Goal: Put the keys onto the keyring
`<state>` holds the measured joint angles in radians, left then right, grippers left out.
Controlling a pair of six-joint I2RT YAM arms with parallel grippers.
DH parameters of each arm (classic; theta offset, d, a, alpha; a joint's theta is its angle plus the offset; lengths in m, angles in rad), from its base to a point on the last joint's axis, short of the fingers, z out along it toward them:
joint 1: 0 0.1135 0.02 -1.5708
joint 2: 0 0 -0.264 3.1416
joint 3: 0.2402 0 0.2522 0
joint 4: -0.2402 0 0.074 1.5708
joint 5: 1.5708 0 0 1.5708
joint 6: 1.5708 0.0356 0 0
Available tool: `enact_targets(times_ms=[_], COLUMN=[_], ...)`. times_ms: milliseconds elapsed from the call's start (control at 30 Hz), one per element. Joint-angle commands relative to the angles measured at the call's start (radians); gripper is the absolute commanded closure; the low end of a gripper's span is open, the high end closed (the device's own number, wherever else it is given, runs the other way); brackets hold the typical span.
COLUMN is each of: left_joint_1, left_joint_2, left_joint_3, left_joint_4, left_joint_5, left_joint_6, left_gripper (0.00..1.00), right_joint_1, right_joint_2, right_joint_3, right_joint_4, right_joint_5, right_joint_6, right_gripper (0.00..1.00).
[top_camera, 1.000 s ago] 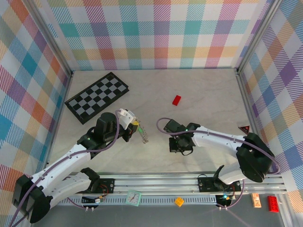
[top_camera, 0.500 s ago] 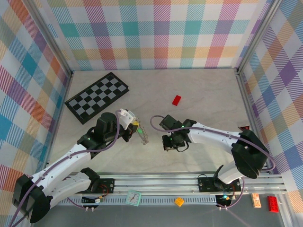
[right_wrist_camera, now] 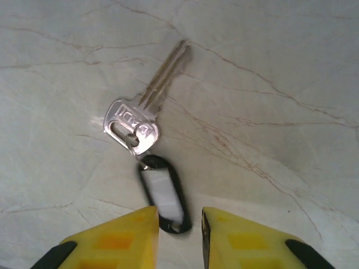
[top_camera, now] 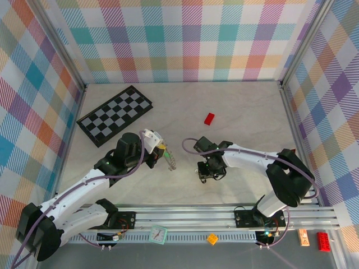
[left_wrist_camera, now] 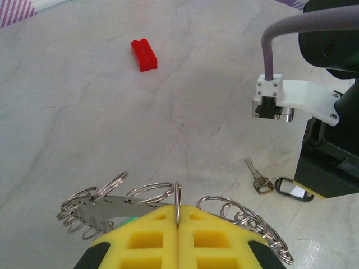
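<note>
My left claw (left_wrist_camera: 178, 217) is clenched on the bristly silver metal keyring loop (left_wrist_camera: 109, 203) at left. My right claw (right_wrist_camera: 178, 216) is released, straddling the near end of the small silver black-tagged key (right_wrist_camera: 133, 120).

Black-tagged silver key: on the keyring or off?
Off. The black-tagged silver key lies flat on the table, apart from the silvery wire keyring pinched in the left pincer.

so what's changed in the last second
The right gripper slid a little left and its jaws opened; the silver key and its black tag lie on the table, the tag between the jaws. The left gripper stays shut on the keyring; red block and chequerboard unmoved.
</note>
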<state>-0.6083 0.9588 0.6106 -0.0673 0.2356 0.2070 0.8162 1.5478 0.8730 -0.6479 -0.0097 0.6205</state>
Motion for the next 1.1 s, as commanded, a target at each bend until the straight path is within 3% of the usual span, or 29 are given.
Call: enact_targets(times_ms=[0, 133, 367, 733, 1067], left_joint_1=[-0.007, -0.007, -0.007, -0.008, -0.008], left_joint_2=[-0.006, -0.01, -0.018, -0.02, -0.019], left_joint_3=[0.014, 0.011, 0.002, -0.001, 0.003], left_joint_4=[0.056, 0.057, 0.062, 0.065, 0.058], left_joint_5=[0.021, 0.019, 0.018, 0.025, 0.021], left_joint_6=[0.023, 0.023, 0.021, 0.019, 0.022], left_gripper=[1.0, 1.0, 1.0, 1.0, 1.0], right_joint_1=[-0.004, -0.005, -0.003, -0.002, 0.003], right_joint_2=[-0.036, -0.118, -0.147, 0.028, 0.087], right_joint_3=[0.009, 0.005, -0.038, 0.051, 0.077], right_joint_4=[-0.054, -0.058, 0.062, 0.055, 0.057], right_joint_5=[0.051, 0.059, -0.028, -0.012, 0.005], right_joint_6=[0.013, 0.069, 0.211, 0.02, -0.027], right_gripper=[0.65, 0.57, 0.59, 0.67, 0.75])
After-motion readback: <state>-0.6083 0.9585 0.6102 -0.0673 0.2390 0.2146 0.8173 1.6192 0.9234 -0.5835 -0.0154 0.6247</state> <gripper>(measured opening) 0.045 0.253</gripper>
